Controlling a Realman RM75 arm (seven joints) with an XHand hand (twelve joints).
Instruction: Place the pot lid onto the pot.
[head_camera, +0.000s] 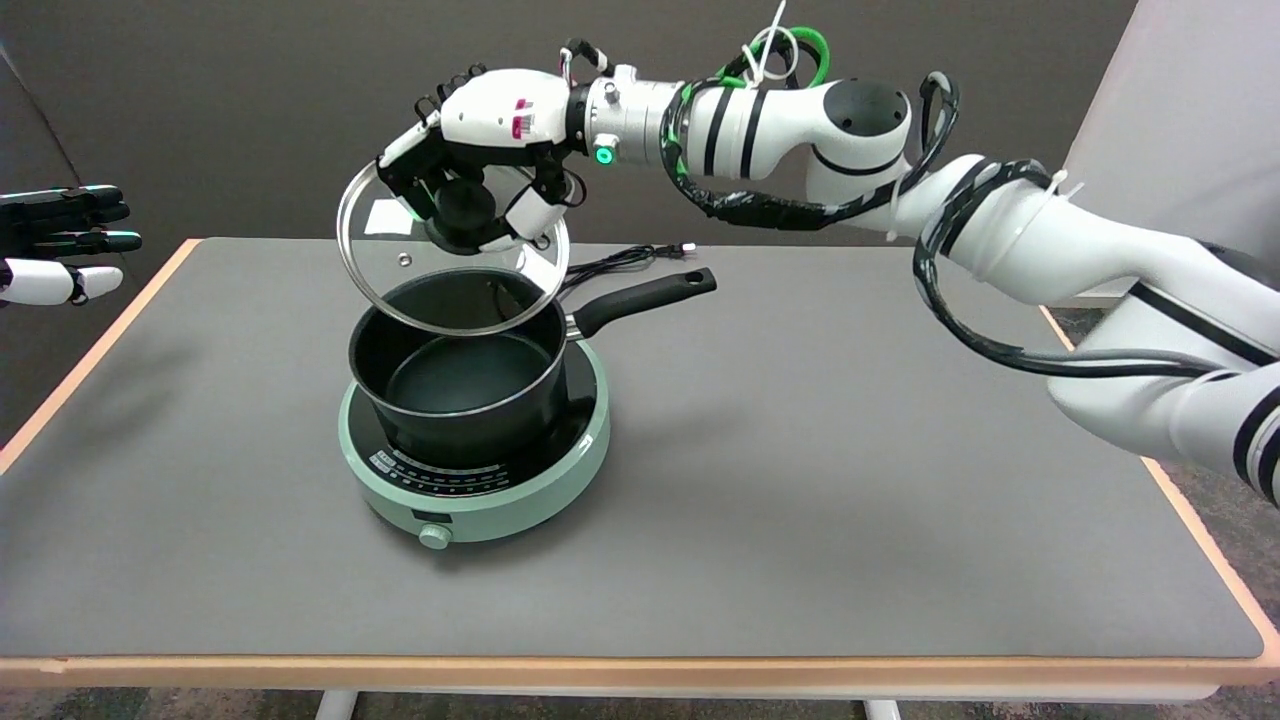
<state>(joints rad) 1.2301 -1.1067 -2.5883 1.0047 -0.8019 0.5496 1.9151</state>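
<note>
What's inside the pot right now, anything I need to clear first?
The pot on the green cooker shows a bare dark bottom. The tilted glass lid, held by the right hand, overlaps only its far rim; nothing shows through the glass there.

I see the desk (800, 500) spread out under my camera, a grey mat-like surface framed by a light wooden edge. A round, pale green induction cooker (475, 470) sits directly on it, left of centre, its small knob turned toward the near side. Behind the cooker a black power cord (625, 260) trails across the surface to the far edge, its plug lying flat there.
</note>
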